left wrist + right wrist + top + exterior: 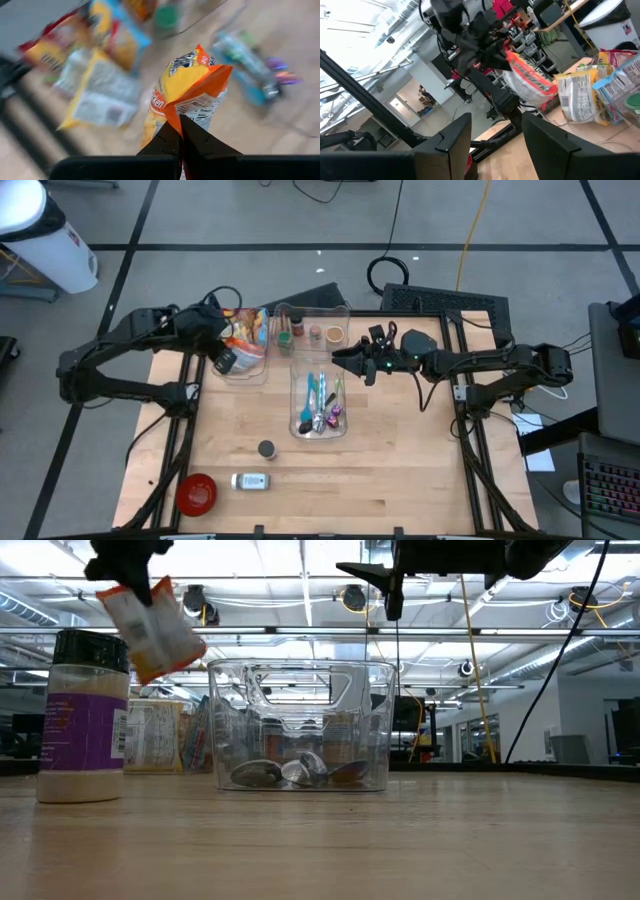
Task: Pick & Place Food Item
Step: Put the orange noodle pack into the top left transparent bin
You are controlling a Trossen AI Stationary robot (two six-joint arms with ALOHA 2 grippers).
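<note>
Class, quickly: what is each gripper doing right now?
Left gripper: shut on an orange snack bag, lifted.
Right gripper: open, holding nothing.

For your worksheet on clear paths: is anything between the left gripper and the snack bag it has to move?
No. The left gripper is already shut on the orange snack bag, holding it in the air above the table, beside the bin of other snack packets. The right gripper waits apart, open.

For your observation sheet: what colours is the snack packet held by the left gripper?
Orange and yellow, with a white printed panel: snack packet, pinched by the left gripper. Left wrist view shows it best.
</note>
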